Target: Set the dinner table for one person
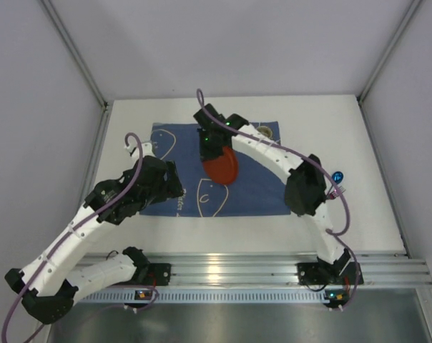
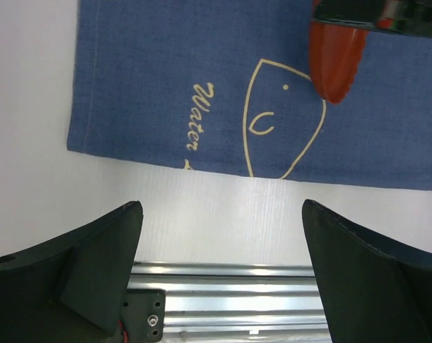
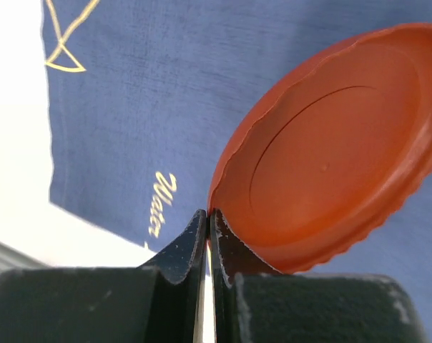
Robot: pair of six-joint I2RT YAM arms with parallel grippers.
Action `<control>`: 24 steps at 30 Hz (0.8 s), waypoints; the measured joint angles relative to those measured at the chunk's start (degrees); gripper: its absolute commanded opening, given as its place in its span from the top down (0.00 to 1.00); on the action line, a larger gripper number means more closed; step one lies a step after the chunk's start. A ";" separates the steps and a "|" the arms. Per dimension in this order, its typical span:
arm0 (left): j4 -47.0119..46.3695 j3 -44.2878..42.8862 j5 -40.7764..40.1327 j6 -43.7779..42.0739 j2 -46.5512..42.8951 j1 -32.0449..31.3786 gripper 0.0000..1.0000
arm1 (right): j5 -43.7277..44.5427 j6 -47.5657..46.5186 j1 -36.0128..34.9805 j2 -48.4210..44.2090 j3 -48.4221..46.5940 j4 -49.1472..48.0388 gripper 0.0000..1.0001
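White dinner table (image 1: 348, 146) (grey walls (image 1: 230, 43) around).

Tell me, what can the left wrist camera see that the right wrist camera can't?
Only the left wrist view shows the left tool, open and empty, and the smiling head of the fish drawing. Only the right wrist view shows the round face and wavy edge of the red plate, and the spot where the right tool pinches its rim. Both show the blue mat, the word Water, the red plate and a bit of the white dinner table.
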State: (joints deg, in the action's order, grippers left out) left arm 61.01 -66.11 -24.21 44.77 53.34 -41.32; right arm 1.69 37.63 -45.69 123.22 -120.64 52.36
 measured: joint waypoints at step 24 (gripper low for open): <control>14.62 2.56 -2.67 7.56 -12.11 0.02 0.02 | -13.60 4.48 -1.38 16.20 -4.92 -9.92 0.57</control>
State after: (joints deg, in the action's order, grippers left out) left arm 75.64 -63.55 -26.87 52.34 41.23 -41.30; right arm -11.90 42.11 -47.07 139.41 -125.56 42.44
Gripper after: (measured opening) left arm 0.983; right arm 0.252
